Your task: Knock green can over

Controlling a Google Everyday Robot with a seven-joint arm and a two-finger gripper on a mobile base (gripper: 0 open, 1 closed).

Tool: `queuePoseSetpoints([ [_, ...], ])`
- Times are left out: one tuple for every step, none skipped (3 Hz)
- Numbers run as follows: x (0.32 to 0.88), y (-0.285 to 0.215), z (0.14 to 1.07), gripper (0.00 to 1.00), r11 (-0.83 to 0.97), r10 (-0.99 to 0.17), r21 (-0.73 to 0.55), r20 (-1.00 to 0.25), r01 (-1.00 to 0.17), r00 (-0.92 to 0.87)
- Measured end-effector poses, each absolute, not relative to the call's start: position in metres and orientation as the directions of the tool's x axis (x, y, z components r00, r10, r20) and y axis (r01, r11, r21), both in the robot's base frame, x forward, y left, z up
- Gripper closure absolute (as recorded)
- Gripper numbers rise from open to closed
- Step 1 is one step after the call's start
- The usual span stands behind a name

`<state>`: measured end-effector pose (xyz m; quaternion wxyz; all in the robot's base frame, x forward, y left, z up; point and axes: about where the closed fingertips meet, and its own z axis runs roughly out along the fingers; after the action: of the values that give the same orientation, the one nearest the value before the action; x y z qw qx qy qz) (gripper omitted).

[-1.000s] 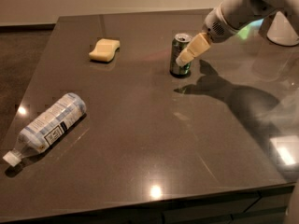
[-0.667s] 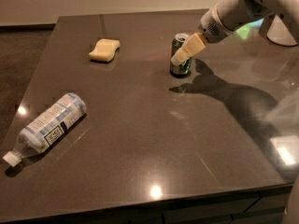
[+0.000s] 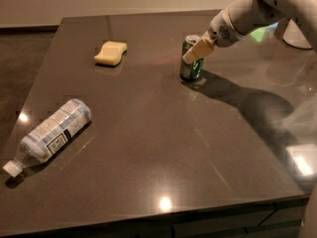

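End effector sits in the upper right of the frame, at the end of the white arm that comes in from the top right corner. Its tan tip is against the upper part of the green can, across the can's front near the silver rim. I see contact or something very close to it. I can't tell from this view whether the end effector is released or clenched. It isn't visibly wrapped around the can.

Green can is on the counter, upper right of centre, standing on its base. It looks upright or close to it, and I can't call a tilt either way. The silver top is visible, with pale markings on the dark green side.

Other items on the counter:
- Yellow sponge lies flat in the upper left area, well apart from the can.
- Clear plastic bottle with a blue-white label lies on its side at lower left, white cap pointing toward the lower left corner. It's well apart from both the can and the sponge.

The arm's shadow falls across the counter to the right of the can. The dark glossy surface shows a few light glints near the bottom edge and the left edge.
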<state>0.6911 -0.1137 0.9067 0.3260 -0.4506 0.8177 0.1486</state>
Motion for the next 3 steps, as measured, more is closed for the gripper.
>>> queuePoseSetpoints([
  [0.686, -0.116, 0.915, 0.64, 0.533, -0.629, -0.052, -0.692, -0.845, -0.355],
  [0.674, -0.122, 0.937, 0.88, 0.486, -0.659, -0.076, -0.686, -0.871, -0.308],
  [0.654, -0.130, 0.956, 1.00, 0.420, -0.743, -0.102, -0.609, -0.902, -0.278],
])
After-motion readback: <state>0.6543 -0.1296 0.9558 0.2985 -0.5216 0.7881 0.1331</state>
